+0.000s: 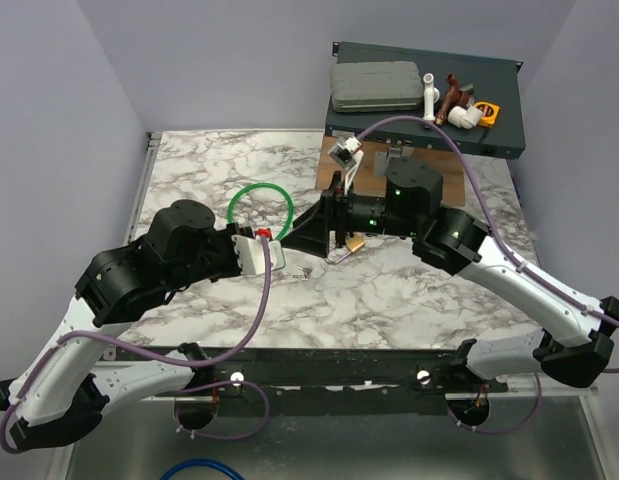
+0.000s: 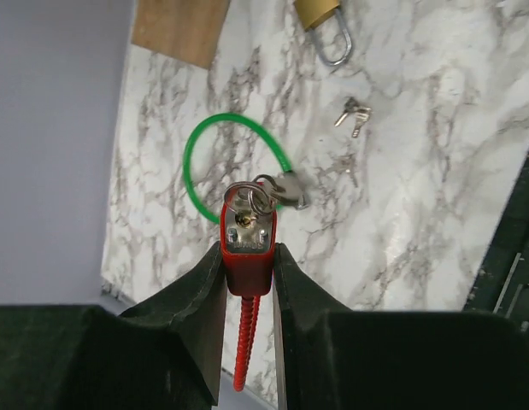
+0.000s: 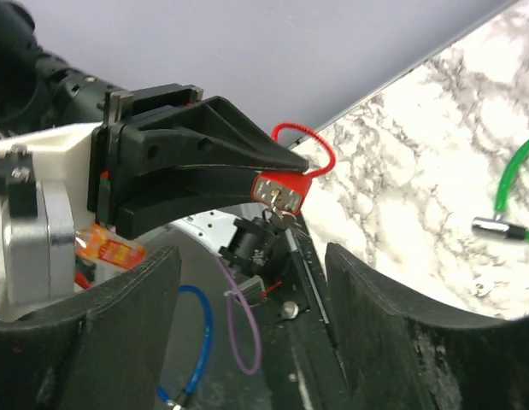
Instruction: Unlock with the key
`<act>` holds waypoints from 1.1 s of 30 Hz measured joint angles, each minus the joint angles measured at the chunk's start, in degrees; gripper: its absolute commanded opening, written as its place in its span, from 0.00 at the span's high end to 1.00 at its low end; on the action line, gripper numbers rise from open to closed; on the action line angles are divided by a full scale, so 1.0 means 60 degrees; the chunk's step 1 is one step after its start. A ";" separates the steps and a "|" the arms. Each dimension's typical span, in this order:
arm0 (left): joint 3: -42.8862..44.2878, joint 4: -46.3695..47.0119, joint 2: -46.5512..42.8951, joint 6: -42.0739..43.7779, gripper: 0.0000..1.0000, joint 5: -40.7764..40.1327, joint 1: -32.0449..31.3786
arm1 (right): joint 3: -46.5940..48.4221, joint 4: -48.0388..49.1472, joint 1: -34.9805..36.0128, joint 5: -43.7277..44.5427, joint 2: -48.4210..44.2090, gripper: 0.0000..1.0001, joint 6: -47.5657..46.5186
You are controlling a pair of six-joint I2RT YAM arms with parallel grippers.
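Red lock [image 2: 248, 232] sits pinched in the left hand [image 2: 249, 260].

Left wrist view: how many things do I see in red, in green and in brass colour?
Red: 1, the red lock with its cord
Green: 1, the green cable loop
Brass: 1, the brass padlock
Total: 3

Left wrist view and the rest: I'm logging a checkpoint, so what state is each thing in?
left fingers: shut on the red lock
right fingers: open, empty
key: on its ring at the red lock's face
brass padlock: lying flat, shackle looks closed
green cable: lying in a loop
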 measured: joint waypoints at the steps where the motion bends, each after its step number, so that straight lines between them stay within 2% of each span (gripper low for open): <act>1: 0.0211 -0.0273 0.0098 -0.0157 1.00 0.0339 0.0022 | -0.0025 -0.0036 0.0004 -0.0004 -0.0153 0.25 -0.0448; 6: 0.0973 -0.1366 0.0550 -0.0608 1.00 0.1672 0.0131 | -0.0455 0.0153 0.0004 -0.0328 -0.0543 0.22 -0.2047; 11: 0.1330 -0.2175 0.0973 -0.0907 1.00 0.2561 0.0138 | -0.0510 0.0339 0.0004 -0.1246 -0.0361 0.20 -0.3249; 20: 0.1399 -0.2667 0.1060 -0.1304 1.00 0.3650 0.0481 | -0.0517 0.0543 0.0127 -0.2514 -0.0149 0.20 -0.4160; 33: 0.1708 -0.2681 0.1184 -0.1920 1.00 0.5064 0.1249 | -0.1151 0.1155 0.1064 -0.2237 0.0113 0.29 -0.4721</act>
